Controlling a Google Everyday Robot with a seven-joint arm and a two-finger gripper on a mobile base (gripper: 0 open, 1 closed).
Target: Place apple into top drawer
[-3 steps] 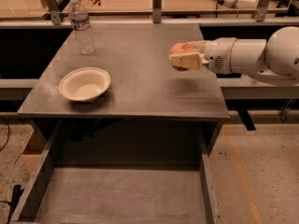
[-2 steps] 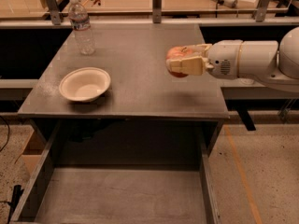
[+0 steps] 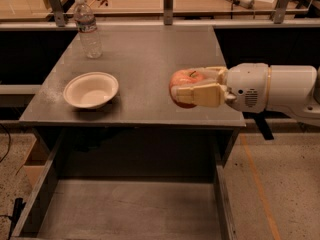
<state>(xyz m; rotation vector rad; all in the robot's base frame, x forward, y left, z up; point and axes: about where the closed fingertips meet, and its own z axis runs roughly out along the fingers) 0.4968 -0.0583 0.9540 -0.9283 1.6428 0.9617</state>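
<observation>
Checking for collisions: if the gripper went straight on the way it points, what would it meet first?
The gripper, over the table and shut on the apple, points toward the bowl; it may pass above it, since height is unclear.

- gripper (image 3: 181, 87) at the tabletop's (image 3: 150, 54) near right edge: smooth cream plastic, clamped on the apple (image 3: 187, 78)
- apple skin was glossy
- top drawer (image 3: 130, 209) was matt grey metal
- tabletop was matt grey
- bowl (image 3: 91, 90) was matt off-white
- bottle (image 3: 87, 31) was clear plastic

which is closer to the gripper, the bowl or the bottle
The white bowl, front left. The gripper holds the apple over the front right of the table; the water bottle stands back left.
</observation>
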